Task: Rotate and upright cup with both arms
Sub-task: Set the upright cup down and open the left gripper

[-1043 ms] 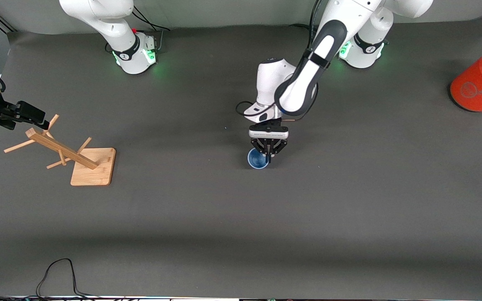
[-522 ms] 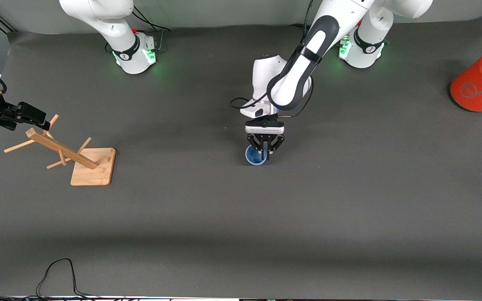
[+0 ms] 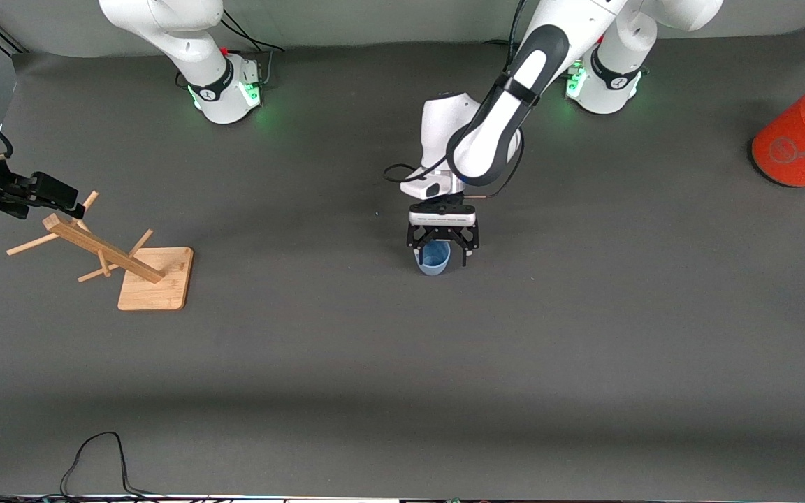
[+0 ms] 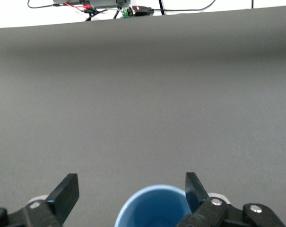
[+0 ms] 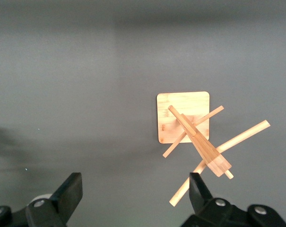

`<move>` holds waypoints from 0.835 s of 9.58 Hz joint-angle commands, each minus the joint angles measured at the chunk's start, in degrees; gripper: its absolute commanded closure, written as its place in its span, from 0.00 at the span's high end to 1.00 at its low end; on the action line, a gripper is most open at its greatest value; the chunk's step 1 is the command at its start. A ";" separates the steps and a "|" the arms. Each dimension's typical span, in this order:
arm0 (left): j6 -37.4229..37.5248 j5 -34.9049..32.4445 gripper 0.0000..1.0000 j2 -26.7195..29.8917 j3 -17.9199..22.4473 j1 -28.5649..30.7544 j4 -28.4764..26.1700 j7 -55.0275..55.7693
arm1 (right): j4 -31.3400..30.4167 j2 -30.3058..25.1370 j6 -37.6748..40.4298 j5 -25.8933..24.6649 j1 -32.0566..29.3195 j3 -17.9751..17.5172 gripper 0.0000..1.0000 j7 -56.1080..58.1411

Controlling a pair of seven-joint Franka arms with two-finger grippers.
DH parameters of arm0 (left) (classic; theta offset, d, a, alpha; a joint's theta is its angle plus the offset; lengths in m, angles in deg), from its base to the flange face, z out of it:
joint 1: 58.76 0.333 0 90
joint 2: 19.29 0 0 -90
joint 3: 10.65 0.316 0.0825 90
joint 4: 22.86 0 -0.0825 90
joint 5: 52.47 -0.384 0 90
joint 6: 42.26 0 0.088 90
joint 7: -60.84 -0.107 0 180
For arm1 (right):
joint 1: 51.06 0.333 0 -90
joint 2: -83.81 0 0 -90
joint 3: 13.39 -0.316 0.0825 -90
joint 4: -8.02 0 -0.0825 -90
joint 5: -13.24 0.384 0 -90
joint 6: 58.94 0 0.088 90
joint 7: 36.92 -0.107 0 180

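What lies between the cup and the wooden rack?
Only bare grey mat, in the front view, between the cup and the wooden rack.

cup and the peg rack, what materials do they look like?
Cup: likely matte plastic; pale blue outside, darker blue inside, with no glare in the left wrist view.
Peg rack: light wood, possibly bamboo; tan with faint grain lines on the square base in the right wrist view, unpainted with little sheen.
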 commanded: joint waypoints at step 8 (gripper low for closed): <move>21.76 56.97 1.00 4.12 0.11 5.10 20.49 -62.46 | 0.69 0.11 0.15 -0.59 0.26 0.02 1.00 -0.09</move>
